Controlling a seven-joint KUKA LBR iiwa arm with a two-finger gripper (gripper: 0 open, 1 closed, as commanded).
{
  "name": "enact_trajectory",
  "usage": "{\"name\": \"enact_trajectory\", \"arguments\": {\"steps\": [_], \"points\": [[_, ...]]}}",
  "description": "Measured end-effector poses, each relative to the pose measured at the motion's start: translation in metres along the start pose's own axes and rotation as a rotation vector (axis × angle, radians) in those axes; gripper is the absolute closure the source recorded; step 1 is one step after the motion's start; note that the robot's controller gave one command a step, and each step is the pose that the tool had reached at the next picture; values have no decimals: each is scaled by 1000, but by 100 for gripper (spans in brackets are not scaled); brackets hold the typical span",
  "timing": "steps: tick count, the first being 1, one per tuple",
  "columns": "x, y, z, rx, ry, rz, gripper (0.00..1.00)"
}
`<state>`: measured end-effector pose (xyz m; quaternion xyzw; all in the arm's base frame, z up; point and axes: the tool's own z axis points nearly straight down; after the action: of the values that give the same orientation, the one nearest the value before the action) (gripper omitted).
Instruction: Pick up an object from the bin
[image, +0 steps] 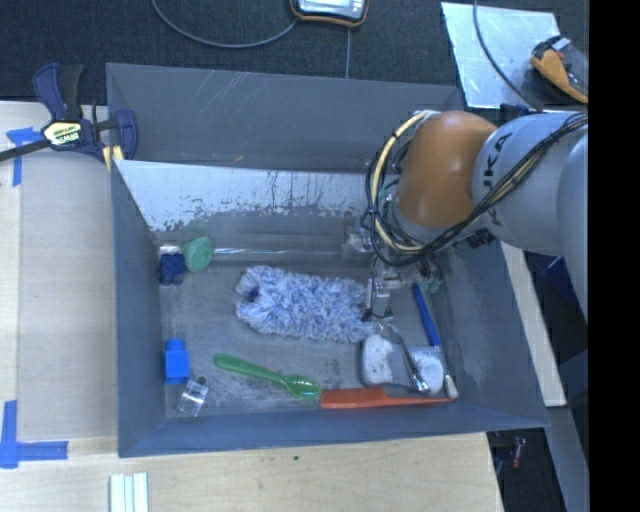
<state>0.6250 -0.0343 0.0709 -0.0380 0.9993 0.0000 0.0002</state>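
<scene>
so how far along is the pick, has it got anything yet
Done: nothing looks lifted; every item lies on the bin floor. In hand: the jaws sit low at the right end of the fuzzy blue-and-white cloth, just behind the pale grey lump. Left: grip something and raise it out.

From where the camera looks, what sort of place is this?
Probably a robotics lab's picking test station: a grey metal bin holds loose things, such as a blue-white fluffy cloth and a green plastic spoon, with the arm's gripper beside the cloth.
</scene>
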Motion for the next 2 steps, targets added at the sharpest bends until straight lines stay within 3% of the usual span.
{"name": "enact_trajectory", "arguments": {"steps": [1,2], "points": [[-2,19,-70,4,-16,182,0],[13,49,-29,1,-3,57,0]]}}
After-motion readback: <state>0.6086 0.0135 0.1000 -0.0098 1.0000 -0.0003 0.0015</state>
